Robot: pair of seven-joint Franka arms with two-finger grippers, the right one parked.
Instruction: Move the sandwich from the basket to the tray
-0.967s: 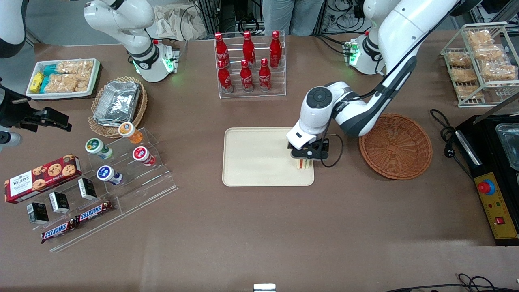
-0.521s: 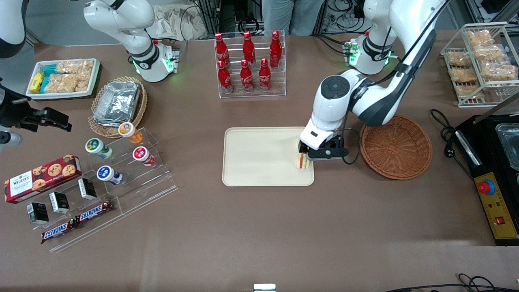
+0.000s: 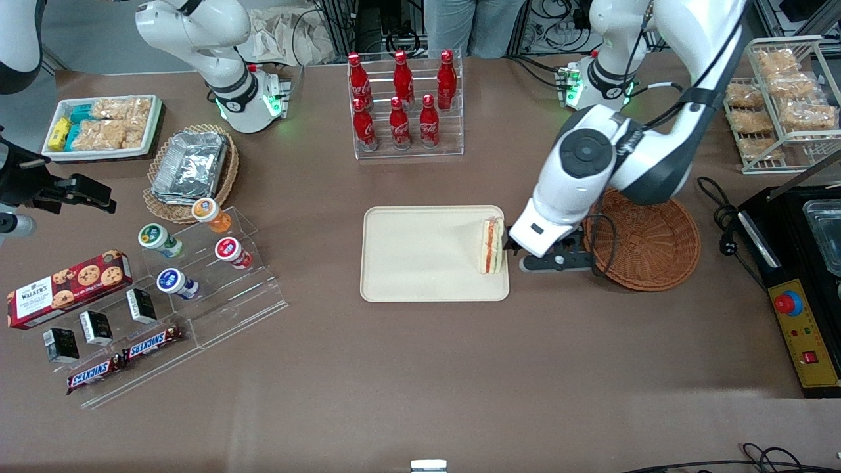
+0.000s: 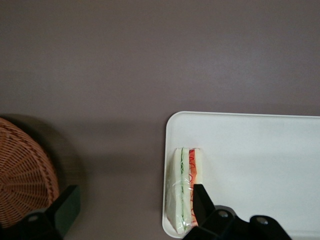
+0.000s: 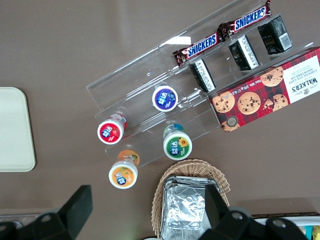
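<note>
The sandwich [image 3: 491,246] stands on edge on the cream tray [image 3: 420,253], at the tray's rim nearest the reddish-brown wicker basket [image 3: 647,243]. The basket holds nothing. My left gripper [image 3: 519,248] hangs above the strip of table between tray and basket, raised clear of the sandwich, open and empty. In the left wrist view the gripper [image 4: 135,205] has its black fingers [image 4: 202,200] spread wide. The sandwich [image 4: 184,187] lies below them on the tray [image 4: 260,160], close to one finger. The basket [image 4: 20,175] shows beside the other finger.
A clear rack of red cola bottles [image 3: 404,105] stands farther from the front camera than the tray. An acrylic stand with cups and snack bars [image 3: 197,263], a lacy basket of foil containers [image 3: 190,167] and a white snack bin [image 3: 102,125] lie toward the parked arm's end. A black appliance [image 3: 805,263] sits beside the wicker basket.
The gripper rose and moved off the tray toward the basket. The sandwich stays on the tray's edge.
</note>
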